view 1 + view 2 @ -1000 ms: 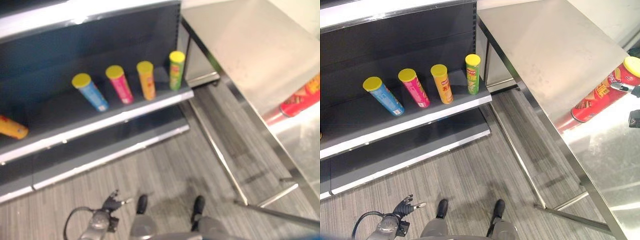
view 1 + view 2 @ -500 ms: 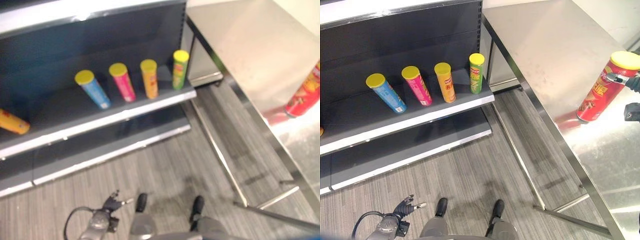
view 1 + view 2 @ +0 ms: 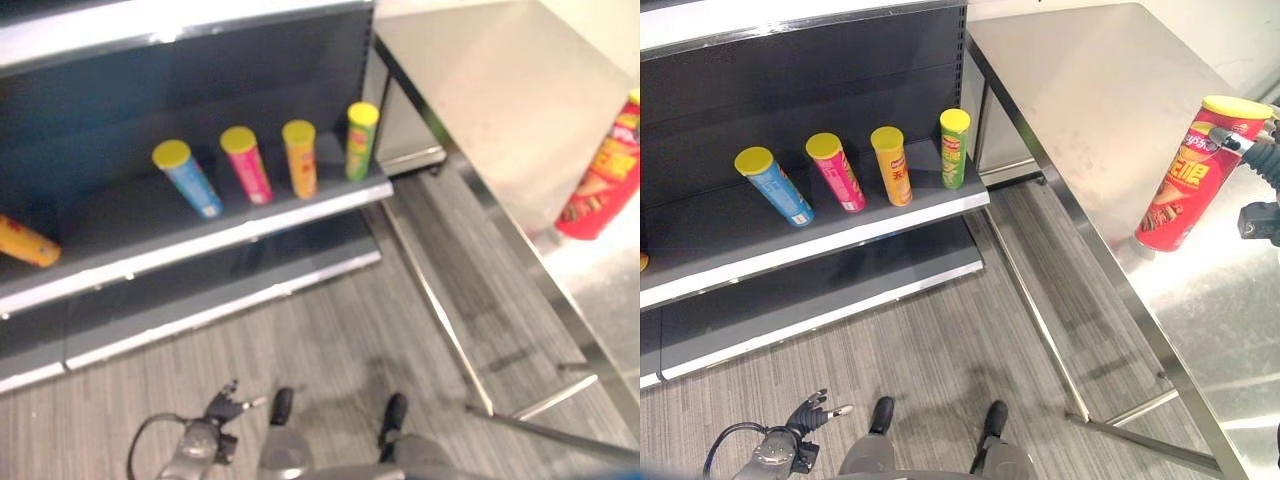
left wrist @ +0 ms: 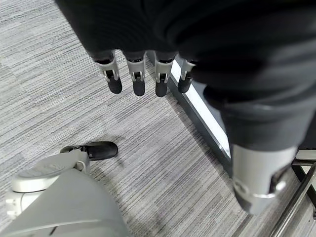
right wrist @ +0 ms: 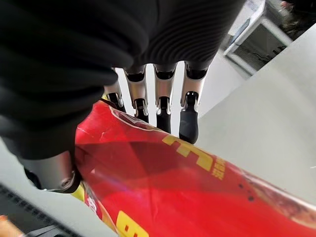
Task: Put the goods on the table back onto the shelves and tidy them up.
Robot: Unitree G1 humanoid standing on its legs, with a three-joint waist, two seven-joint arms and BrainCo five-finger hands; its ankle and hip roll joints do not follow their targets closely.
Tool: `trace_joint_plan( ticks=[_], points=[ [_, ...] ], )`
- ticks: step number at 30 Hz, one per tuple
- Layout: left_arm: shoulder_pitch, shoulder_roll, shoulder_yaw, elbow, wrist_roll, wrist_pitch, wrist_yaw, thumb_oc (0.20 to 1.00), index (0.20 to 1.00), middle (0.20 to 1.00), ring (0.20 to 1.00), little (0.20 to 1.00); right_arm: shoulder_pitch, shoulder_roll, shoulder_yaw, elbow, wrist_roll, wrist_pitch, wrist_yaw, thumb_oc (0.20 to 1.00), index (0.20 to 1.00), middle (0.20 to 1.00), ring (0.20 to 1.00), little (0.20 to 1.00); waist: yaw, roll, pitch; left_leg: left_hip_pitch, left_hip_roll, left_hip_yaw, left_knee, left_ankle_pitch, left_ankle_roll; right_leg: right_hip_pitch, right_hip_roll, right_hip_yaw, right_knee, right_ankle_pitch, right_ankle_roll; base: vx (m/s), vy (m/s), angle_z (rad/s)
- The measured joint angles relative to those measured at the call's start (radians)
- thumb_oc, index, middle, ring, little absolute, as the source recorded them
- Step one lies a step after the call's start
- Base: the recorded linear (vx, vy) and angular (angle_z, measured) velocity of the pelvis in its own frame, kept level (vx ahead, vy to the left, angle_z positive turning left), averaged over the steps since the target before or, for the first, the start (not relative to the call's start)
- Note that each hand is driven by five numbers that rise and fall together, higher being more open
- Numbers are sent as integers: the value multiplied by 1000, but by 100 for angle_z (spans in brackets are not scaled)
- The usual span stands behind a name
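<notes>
Since the right hand [image 5: 74, 163] has its fingers and thumb wrapped round the red can [image 3: 1185, 175] near its yellow lid, that's the arm doing the work here. The can sits tilted, long axis leaning lid-end toward the hand, its base at or just off the worktop [image 3: 1110, 90] close to the front edge; can't tell if it's actually touching. The shelf [image 3: 830, 235] lies well off to the robot's left of the can, so I'd guess the next move is a carry across the gap. Four cans already stand there in a row: blue [image 3: 773, 186], pink [image 3: 835, 171], orange [image 3: 891, 165], green [image 3: 954, 147]. The left hand [image 4: 143, 74] hangs low over the floor, fingers relaxed, holding nothing.
</notes>
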Motion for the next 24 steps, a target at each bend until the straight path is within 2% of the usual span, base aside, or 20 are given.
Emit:
trace_joint_plan(
  ticks=[3,8,13,18,19,22,24],
  points=[
    [3,0,10,0,0,0,1,1000,1000,1000,1000,1000,7,19,-31,-74,-12,-1,-14,200,200,200,200,200,2,5,1,12,0,0,-1,0,0,13,0,-1,0,-2,1,11,-75,1],
    [4,-15,44,1,0,-4,9,1000,1000,1000,1000,1000,8,70,-79,-237,-49,-65,-77,200,200,200,200,200,9,38,-6,25,2,-27,-1,3,-2,49,1,-29,0,-9,1,-11,-60,15],
    [8,-32,48,1,0,-5,19,1000,1000,1000,1000,1000,-7,89,-100,-303,-50,-110,-116,200,200,200,200,200,52,66,-12,22,0,-56,21,7,-5,73,2,-59,0,-15,-2,-53,38,19],
    [40,-41,45,2,-1,1,19,1000,1000,1000,1000,1000,0,184,-150,-358,-50,-122,-145,200,200,200,200,200,55,65,-13,20,-9,-61,16,6,-4,81,-13,-74,1,-12,-4,-86,250,11],
    [34,-42,44,3,-1,5,19,1000,1000,1000,1000,1000,17,190,-156,-377,-51,-125,-146,200,200,200,200,200,52,62,-14,20,-14,-59,16,4,-3,78,-28,-73,1,-7,-2,-196,471,1],
    [33,-39,45,0,0,5,21,1000,1000,1000,1000,1000,43,236,-178,-401,-72,-127,-160,200,200,200,200,200,36,51,-20,19,-55,-47,12,9,18,64,-63,-56,7,6,14,-208,302,-13],
    [22,-27,44,1,0,5,22,1000,1000,1000,1000,1000,47,254,-174,-414,-93,-125,-168,200,200,200,200,200,33,32,-30,9,-91,-1,21,13,37,17,-96,-19,29,20,23,-356,285,-46]
  ],
)
